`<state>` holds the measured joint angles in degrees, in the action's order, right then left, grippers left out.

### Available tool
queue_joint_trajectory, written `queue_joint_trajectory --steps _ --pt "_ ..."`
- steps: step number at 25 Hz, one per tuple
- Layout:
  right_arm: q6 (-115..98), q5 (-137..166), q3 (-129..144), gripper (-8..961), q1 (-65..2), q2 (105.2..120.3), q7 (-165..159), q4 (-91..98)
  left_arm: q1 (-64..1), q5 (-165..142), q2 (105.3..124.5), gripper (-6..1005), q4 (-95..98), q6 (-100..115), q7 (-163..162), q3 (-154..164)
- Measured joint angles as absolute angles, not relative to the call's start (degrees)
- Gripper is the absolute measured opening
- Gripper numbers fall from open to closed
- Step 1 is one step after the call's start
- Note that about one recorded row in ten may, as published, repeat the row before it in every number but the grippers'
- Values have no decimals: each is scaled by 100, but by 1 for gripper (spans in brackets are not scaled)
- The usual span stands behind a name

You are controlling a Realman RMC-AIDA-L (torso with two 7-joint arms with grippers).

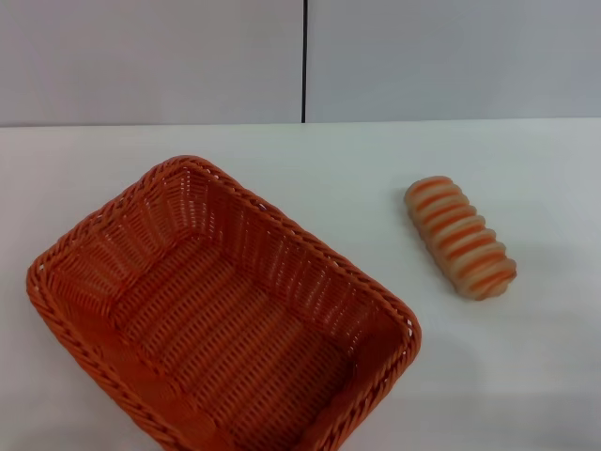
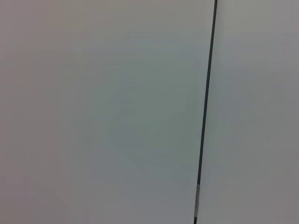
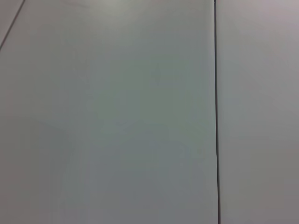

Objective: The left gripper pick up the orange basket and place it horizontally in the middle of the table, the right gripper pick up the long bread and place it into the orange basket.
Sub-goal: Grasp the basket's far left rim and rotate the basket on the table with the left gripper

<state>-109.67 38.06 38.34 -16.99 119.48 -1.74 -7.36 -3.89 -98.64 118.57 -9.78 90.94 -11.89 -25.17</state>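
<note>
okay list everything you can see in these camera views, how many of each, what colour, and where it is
basket: one, orange, empty, on the robot's left of the table, sitting at a slant.
bread: one, tan with orange stripes, on the table to the basket's right, apart from it.
table: one, white, under both.
wall: pale grey panels with a dark vertical seam, behind the table; both wrist views show only this wall.
left gripper: not in view.
right gripper: not in view.

The basket (image 1: 221,319) is bright orange all over, woven in fine ribs with a braided rim. The bread (image 1: 460,238) is pale tan with orange crosswise stripes. The table (image 1: 526,376) looks plain white, the wall (image 1: 150,56) pale grey, perhaps faintly greenish.
</note>
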Motion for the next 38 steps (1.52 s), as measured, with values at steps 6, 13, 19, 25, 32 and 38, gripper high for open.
queue_joint_trajectory --steps 6,13,19,25,32,38 --pt "-10820 3805 3756 558 -1758 11945 -191 -716 -425 -9854 11859 839 -1019 8993 -1192 -2504" --pt "-10817 3805 3666 559 -1755 11938 -201 -703 -433 -9852 11861 839 -1023 8958 -1200 -2526" --pt "-10776 3805 3598 559 -1736 11938 -202 -703 -465 -9857 11863 838 -1028 8989 -1197 -2524" --pt "-10805 3805 3586 559 -1705 11935 -202 -703 -484 -9896 11855 837 -1034 9158 -1380 -2422" --pt "-10774 3805 3548 560 -1667 11931 -204 -645 -512 -9976 11788 837 -313 10100 -2565 -2132" --pt "-10715 3805 3520 558 -1686 11927 -206 -641 -838 -9979 11782 836 1893 10385 -5417 -1242"
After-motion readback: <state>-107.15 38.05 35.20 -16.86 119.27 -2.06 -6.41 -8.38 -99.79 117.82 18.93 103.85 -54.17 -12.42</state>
